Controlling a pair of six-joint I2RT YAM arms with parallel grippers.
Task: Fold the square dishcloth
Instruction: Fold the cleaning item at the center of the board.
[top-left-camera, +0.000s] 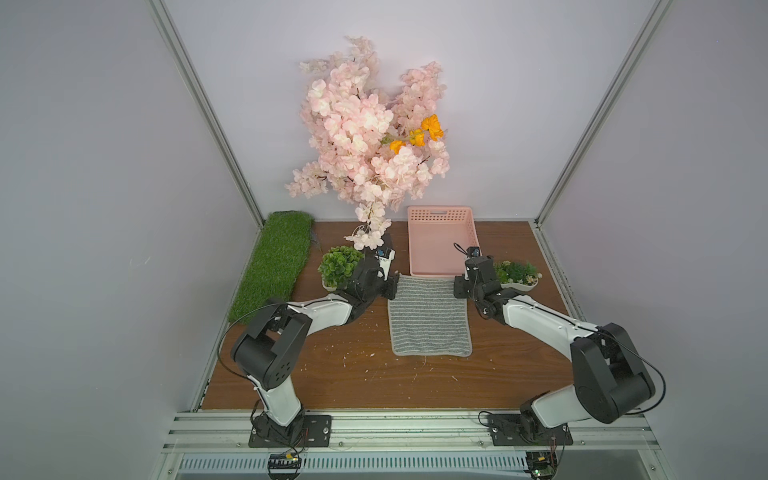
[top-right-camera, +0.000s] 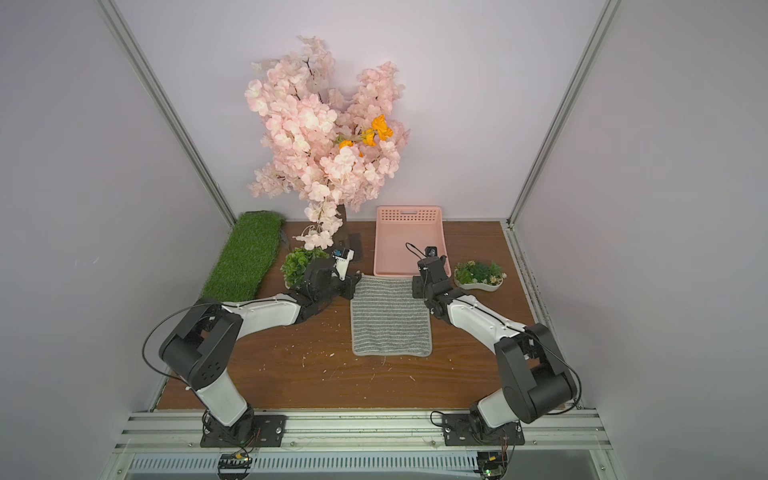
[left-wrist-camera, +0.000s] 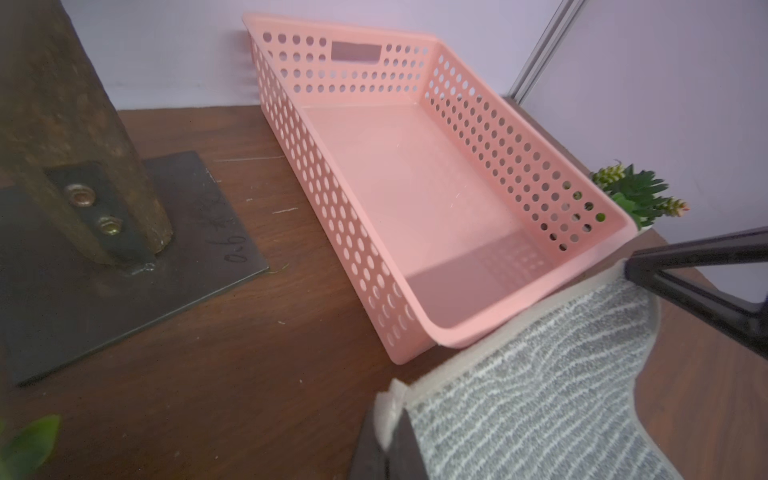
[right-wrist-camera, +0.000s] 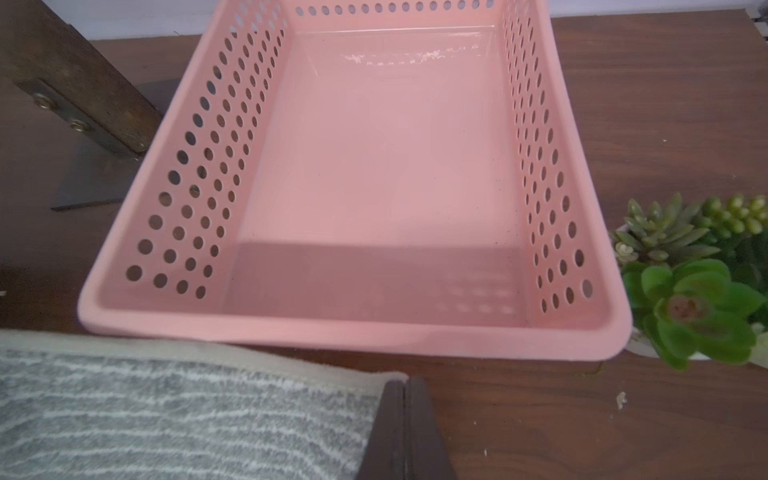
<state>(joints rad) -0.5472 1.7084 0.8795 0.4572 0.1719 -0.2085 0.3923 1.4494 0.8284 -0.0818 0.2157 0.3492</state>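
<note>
Wooden table (top-left-camera: 332, 374) stretches under the square dishcloth (top-left-camera: 430, 320), spread just before the pink basket (top-left-camera: 441, 216); left end effector (left-wrist-camera: 392, 417) and right end effector (right-wrist-camera: 405, 401) each pinch a far corner (jaws clamped on edging).

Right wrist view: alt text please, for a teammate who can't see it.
The right gripper has its jaws shut on a corner of the grey striped dishcloth, whose held edge is raised above the wooden table. Just beyond it stands an empty pink basket, with a small green plant beside the basket.
</note>
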